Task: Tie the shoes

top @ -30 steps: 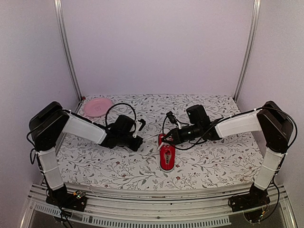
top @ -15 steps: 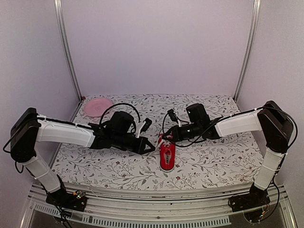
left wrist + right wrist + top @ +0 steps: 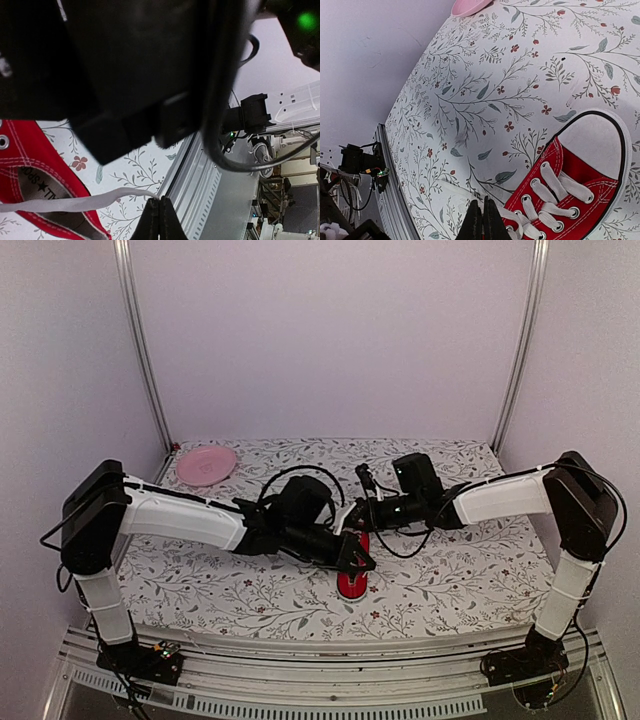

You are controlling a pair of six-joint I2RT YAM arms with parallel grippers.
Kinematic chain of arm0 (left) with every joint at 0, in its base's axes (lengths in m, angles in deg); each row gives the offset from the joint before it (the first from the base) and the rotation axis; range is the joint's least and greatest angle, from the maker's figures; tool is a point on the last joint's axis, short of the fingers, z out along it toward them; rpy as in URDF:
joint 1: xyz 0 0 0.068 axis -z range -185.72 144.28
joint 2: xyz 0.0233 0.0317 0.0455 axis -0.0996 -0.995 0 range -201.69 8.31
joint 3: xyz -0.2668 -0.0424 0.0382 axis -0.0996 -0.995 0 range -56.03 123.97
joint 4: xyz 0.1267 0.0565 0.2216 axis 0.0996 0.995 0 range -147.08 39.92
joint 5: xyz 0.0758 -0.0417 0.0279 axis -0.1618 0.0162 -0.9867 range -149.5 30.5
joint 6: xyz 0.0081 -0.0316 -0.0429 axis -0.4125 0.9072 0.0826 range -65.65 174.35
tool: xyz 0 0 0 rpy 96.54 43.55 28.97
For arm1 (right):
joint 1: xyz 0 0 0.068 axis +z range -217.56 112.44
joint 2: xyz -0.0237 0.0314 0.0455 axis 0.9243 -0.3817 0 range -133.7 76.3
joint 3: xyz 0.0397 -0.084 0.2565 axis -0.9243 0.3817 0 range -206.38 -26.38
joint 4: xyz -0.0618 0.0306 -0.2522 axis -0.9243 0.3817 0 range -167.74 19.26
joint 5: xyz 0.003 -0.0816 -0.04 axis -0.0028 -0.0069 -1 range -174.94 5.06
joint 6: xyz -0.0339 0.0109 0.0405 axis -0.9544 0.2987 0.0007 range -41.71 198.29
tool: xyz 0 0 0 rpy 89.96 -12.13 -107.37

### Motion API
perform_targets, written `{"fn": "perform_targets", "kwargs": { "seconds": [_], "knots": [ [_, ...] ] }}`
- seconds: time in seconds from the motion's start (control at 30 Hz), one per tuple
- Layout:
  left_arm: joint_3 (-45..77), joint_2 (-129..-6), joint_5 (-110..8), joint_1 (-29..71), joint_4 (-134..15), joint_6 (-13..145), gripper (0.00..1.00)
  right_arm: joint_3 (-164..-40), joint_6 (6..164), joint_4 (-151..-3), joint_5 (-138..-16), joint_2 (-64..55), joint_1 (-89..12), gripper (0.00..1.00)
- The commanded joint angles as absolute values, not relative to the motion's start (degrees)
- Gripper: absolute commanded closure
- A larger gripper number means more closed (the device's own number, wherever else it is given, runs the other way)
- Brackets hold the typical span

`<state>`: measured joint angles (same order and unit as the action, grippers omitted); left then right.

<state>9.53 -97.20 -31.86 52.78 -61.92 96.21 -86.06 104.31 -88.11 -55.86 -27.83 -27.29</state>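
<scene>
Centrally, red sneaker point(image 3: 350, 585), left gripper point(image 3: 159, 207) pinching white lace point(image 3: 75, 203)

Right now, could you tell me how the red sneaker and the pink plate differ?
The red sneaker lies near the middle of the floral tablecloth; the pink plate sits in its far left corner. The sneaker is long and laced; the plate is round and plain. Both rest on that cloth.
</scene>
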Motion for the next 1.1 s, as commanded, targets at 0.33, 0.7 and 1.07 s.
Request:
{"fn": "perform_targets", "kwargs": {
  "seconds": [0.33,0.7,1.07],
  "knots": [
    [5.13,-90.39,-41.36,52.50,-58.22,91.28,0.54,-87.29,104.83,-89.96,-56.20,-26.58,-27.16,0.98],
    [-3.41,-84.28,-47.01,44.76,-65.89,84.69,0.53,-84.68,104.62,-91.98,-54.28,-24.41,-27.30,0.98],
    [-1.61,-94.26,-46.86,45.00,-83.39,80.56,0.56,-83.38,106.33,-92.24,-55.44,-22.57,-27.45,0.98]
  ]
}}
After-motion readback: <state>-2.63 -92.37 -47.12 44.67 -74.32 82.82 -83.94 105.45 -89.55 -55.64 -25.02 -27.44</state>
